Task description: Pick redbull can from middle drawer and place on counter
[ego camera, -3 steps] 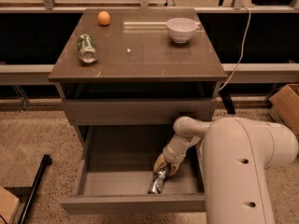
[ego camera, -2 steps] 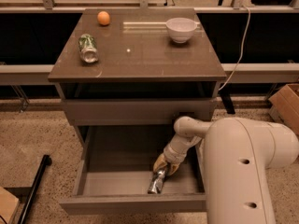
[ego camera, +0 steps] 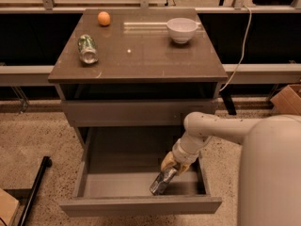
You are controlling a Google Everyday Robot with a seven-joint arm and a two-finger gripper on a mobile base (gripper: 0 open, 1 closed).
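The middle drawer [ego camera: 141, 205] is pulled open below the counter [ego camera: 141, 60]. The redbull can [ego camera: 161, 182] is slim and silvery and hangs tilted in the drawer's right front part. My gripper [ego camera: 172, 166] reaches down into the drawer from the right on the white arm [ego camera: 211, 131]. It sits at the can's upper end, with the yellowish fingers [ego camera: 167, 163] around its top. The can's lower end is well off the drawer floor.
On the counter lie a green can [ego camera: 87, 49] on its side at the left, an orange [ego camera: 104, 18] at the back left and a white bowl [ego camera: 181, 29] at the back right. A black pole [ego camera: 35, 185] lies on the floor at the left. A cardboard box [ego camera: 288, 99] stands at the right.
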